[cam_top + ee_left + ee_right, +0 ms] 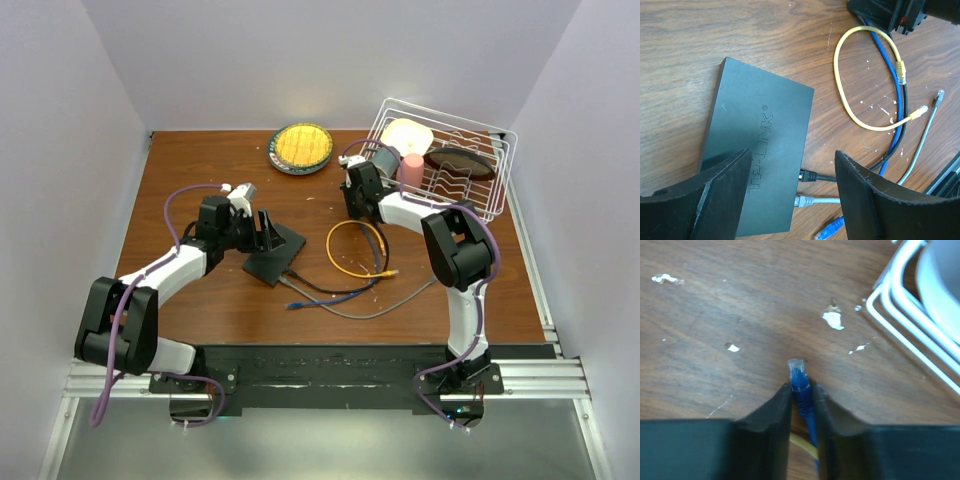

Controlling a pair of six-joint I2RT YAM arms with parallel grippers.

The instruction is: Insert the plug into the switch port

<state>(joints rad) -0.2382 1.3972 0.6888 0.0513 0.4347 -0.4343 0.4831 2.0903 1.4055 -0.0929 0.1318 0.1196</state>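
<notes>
Here right tool (802, 391) pinches blue plug (798, 372) near rack edge (905, 332).

What stays hidden from you at switch and plug
Left wrist view: one finger (705, 200) of the left gripper (792, 151) covers a near corner of the switch (755, 140), and its ports sit on an edge turned from you, so you cannot tell which are free. Right wrist view: the blue plug (798, 371) trails its cable out of sight between the fingers of the right gripper (802, 385), and the wire rack (912, 315) runs off the right edge
</notes>
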